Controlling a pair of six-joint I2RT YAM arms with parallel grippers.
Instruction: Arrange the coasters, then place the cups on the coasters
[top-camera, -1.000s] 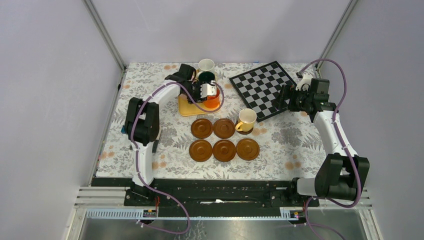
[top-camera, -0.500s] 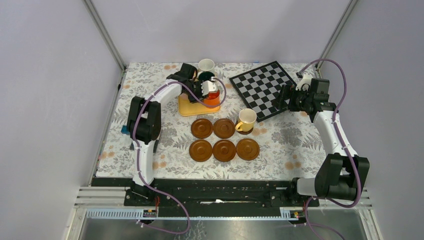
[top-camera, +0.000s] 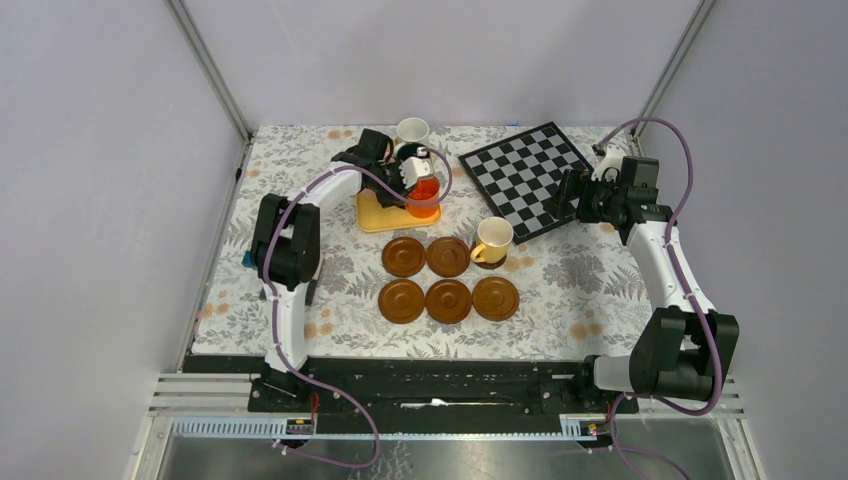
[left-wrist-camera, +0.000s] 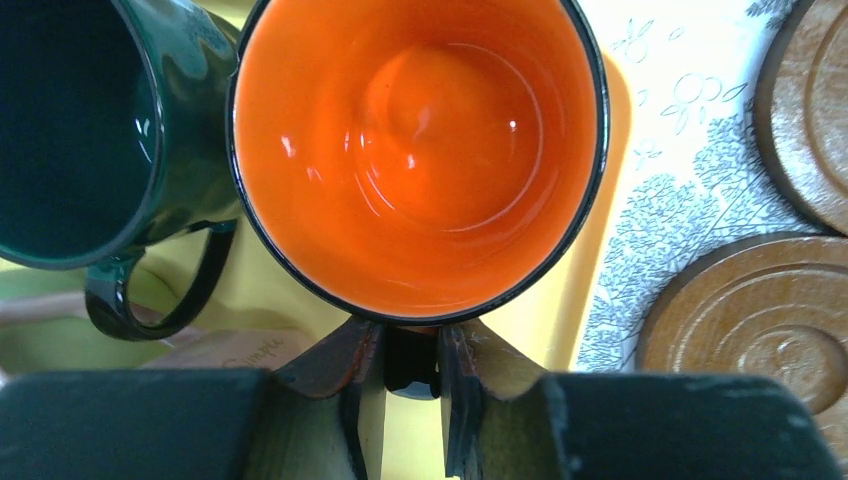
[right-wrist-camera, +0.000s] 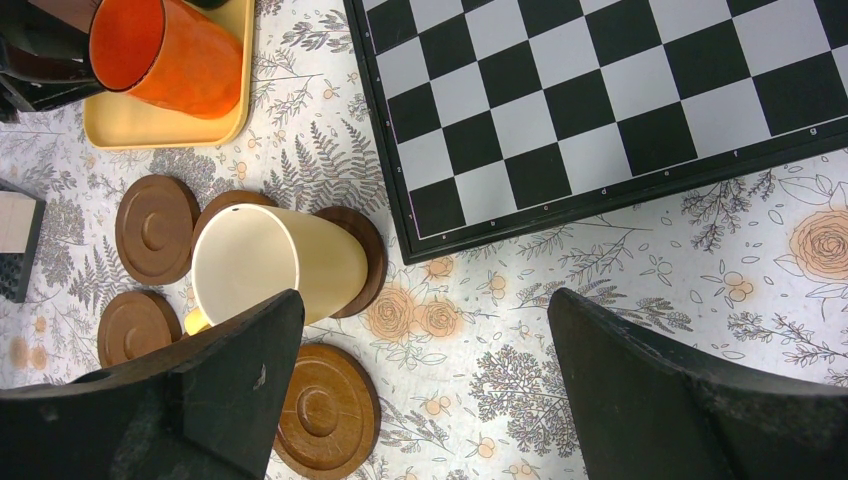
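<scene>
Shows six coasters (top-camera: 448, 300) laid in two rows of three, with only the yellow cup (top-camera: 492, 238) seated on one. Catches the left gripper (left-wrist-camera: 410, 350) pinching the handle of the orange cup (top-camera: 424, 192) at the yellow tray (top-camera: 375, 215), and the right gripper (right-wrist-camera: 422, 310) spread wide and empty beside the chessboard (top-camera: 525, 175). Leaves five coasters bare. Sets everything on a floral tablecloth (top-camera: 580, 290) between plain pale walls (top-camera: 100, 200).

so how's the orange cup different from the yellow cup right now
The orange cup stands on the yellow tray; the yellow cup sits on a dark coaster. The orange cup is orange inside, the yellow cup pale cream. The left claw pinches the orange cup's handle; no claw touches the yellow cup. Both are handled and empty.
</scene>
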